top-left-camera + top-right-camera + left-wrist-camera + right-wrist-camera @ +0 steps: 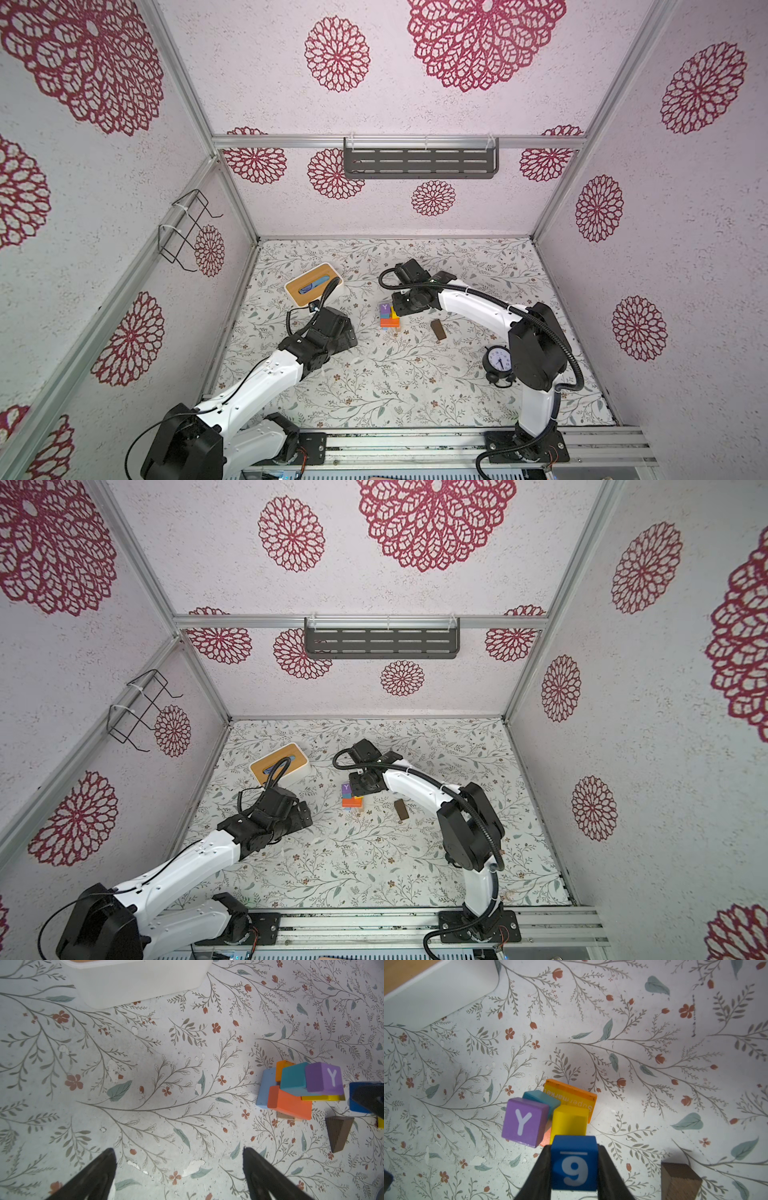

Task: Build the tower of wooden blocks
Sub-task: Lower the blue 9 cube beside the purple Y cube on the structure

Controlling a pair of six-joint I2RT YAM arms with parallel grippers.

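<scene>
The tower [389, 316] [351, 798] stands mid-table: a stack of light blue, orange [288, 1103], teal [293, 1076] and yellow [569, 1120] wood blocks. A purple "Y" cube [525, 1121] [324, 1077] sits on top. My right gripper [574, 1147] is shut on a blue "9" cube [574, 1162] [359, 1097], held close beside the tower's yellow block. A dark brown block [438, 329] [679, 1182] lies on the table to the right of the tower. My left gripper [178, 1151] [349, 332] hangs open over bare table, left of the tower.
A white box with a wooden lid [313, 284] [135, 980] sits at the back left. A black alarm clock [498, 359] stands near the right arm's elbow. Floral walls enclose the table on three sides.
</scene>
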